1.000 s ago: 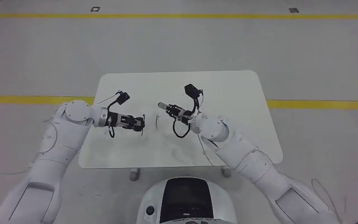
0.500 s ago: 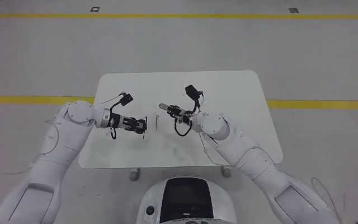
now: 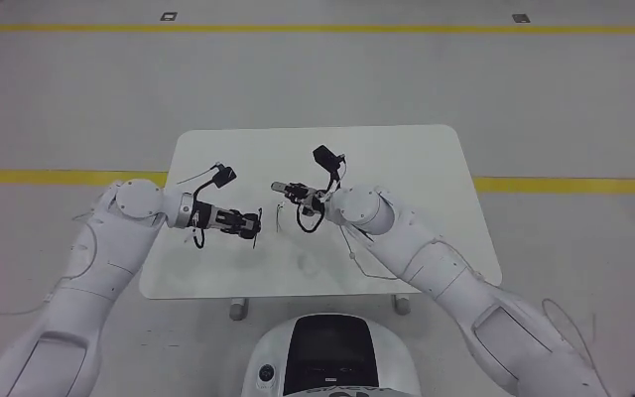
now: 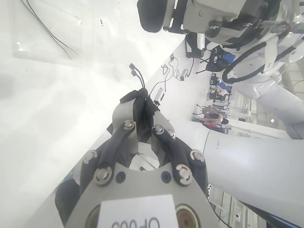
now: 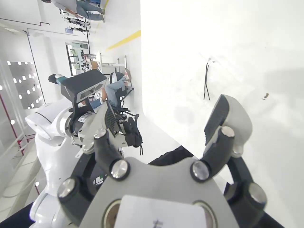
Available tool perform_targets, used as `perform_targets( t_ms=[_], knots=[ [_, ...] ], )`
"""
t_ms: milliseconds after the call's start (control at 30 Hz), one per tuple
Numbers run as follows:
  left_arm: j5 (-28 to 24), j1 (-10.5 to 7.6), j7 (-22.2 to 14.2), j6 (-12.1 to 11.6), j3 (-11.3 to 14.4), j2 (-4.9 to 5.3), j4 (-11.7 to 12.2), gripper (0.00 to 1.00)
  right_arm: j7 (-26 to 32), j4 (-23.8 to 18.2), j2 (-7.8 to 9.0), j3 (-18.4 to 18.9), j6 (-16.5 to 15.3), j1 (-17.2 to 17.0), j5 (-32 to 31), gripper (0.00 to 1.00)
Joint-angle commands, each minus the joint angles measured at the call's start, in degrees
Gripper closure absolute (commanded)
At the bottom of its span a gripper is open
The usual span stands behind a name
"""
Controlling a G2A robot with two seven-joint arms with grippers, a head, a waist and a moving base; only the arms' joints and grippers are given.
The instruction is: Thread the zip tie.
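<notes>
The light, bendy zip tie (image 4: 138, 78) is pinched in the closed left fingers (image 4: 125, 110), and its thin tip is best taken by the open, empty right fingers (image 5: 223, 110).

The left gripper (image 4: 142, 97), grey fingers with black pads, is pinched closed on two thin black plastic zip ties (image 4: 139, 79). Their square heads poke past the fingertips, above the white table (image 4: 47, 100). Well apart, two more black ties (image 4: 45, 26) lie on a clear plastic sheet (image 4: 71, 39).
</notes>
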Motion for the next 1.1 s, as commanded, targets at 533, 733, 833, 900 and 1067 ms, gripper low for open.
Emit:
perform_targets(
  t_ms=[533, 733, 833, 900, 1067],
  knots=[
    [-0.63, -1.31, 3.02, 1.19, 3.3, 0.03, 1.18, 1.0, 3.91, 2.65, -3.24, -3.55, -0.11, 2.75, -4.61, 0.62],
    [-0.77, -1.78, 3.52, 1.53, 4.13, 0.11, 1.57, 1.0, 4.77, 4.38, -4.26, -3.83, -1.24, 3.43, -4.97, 0.69],
    [-0.89, -1.92, 3.8, 1.59, 4.54, 0.14, 1.74, 1.0, 5.07, 4.81, -4.63, -3.74, -2.01, 3.41, -5.02, 0.71],
    [-1.01, -2.01, 3.9, 1.6, 4.74, 0.17, 1.82, 1.0, 5.44, 5.06, -4.81, -3.61, -2.58, 3.32, -4.91, 0.73],
    [-1.28, -2.24, 4.27, 1.59, 5.29, 0.26, 2.11, 1.0, 6.0, 5.48, -5.2, -3.22, -3.35, 3.13, -5.31, 0.77]
  ],
)
